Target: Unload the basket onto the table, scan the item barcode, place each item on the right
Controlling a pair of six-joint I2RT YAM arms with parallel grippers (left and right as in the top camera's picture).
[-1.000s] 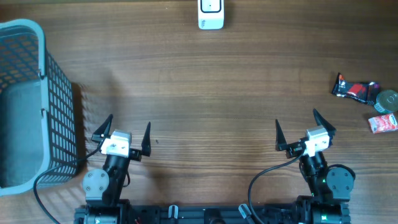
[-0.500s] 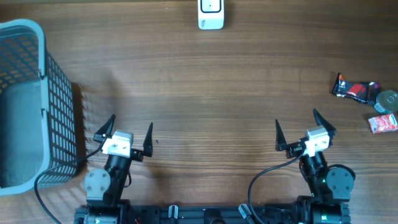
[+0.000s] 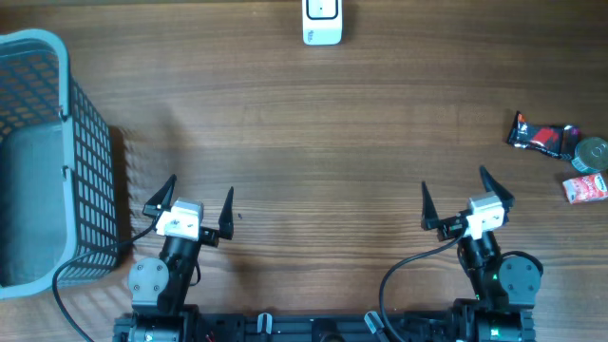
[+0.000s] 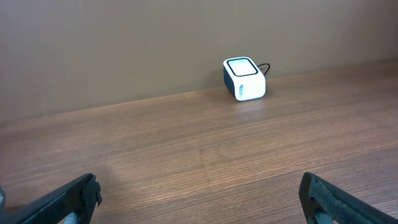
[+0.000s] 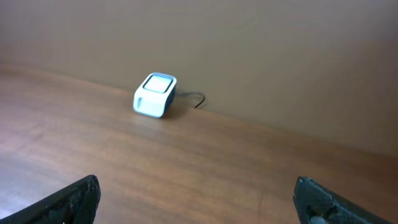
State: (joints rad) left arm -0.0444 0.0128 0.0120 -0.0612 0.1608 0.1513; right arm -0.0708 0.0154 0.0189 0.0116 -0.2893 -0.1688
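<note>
No change: left gripper (image 3: 201, 185), right gripper (image 3: 453, 179) jaws stay released, empty; scanner (image 3: 322, 21) untouched.

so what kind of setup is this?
Probably a mock checkout bench: a wooden table with a scanner at the far edge, a mesh basket on the left and small packaged items on the right.

The basket (image 3: 90, 171) lies left, scanner (image 3: 322, 23) behind, packets (image 3: 543, 139) right

Scanner (image 3: 322, 23) at far edge, basket (image 3: 38, 152) left, 3 items (image 3: 543, 139) right
</note>
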